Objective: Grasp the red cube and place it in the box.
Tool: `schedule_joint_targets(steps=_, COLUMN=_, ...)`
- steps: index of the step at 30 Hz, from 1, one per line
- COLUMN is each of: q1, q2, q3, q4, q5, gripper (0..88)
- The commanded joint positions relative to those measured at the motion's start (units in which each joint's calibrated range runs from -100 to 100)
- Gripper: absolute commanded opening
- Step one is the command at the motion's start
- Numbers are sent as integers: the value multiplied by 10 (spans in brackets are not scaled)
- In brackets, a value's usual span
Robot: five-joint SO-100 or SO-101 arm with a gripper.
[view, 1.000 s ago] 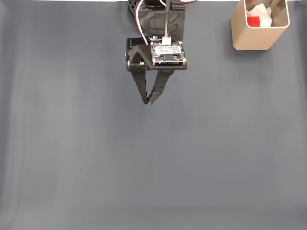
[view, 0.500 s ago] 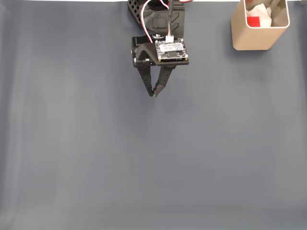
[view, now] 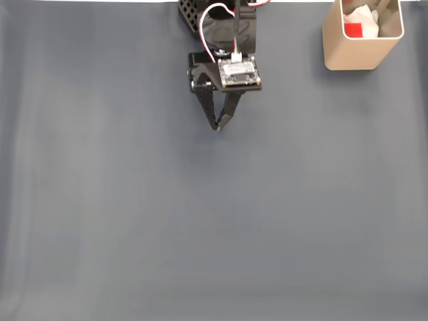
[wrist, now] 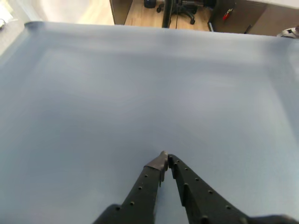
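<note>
Fixed view, looking straight down: the arm enters from the top edge near centre and reaches a short way over the grey bench [view: 214, 221]. Its jaws [view: 218, 127] point toward the bottom of the picture, the two black fingers converging to meet at their tips, clenched on nothing. A small circuit board [view: 239, 71] with a white connector and red and white wires sits on top of the wrist.

The box [view: 362, 52] stands at the top right corner of the bench, well apart from the arm, upright and open at the top. The cube [view: 352, 30] lies inside it against the left wall, beside crumpled white material [view: 366, 20].

Wrist view: the fingers rise from the bottom edge and touch at their tips [wrist: 164, 158], nothing between them, above bare bench surface. Beyond the far edge of the bench a wooden floor and the base of a chair [wrist: 180, 7] are visible.
</note>
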Motion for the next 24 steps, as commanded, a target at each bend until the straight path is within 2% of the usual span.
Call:
schedule_joint_targets(steps=1, q1=-3, q2=-24, q3=21, q4=29, q5=-2, gripper=1)
schedule_joint_targets(steps=15, q1=5, q2=-81, q3=21, q4=245, q5=-21, gripper=1)
schedule_joint_targets(steps=24, q1=-1, q2=-83, q3=21, q4=327, q5=-6, gripper=1)
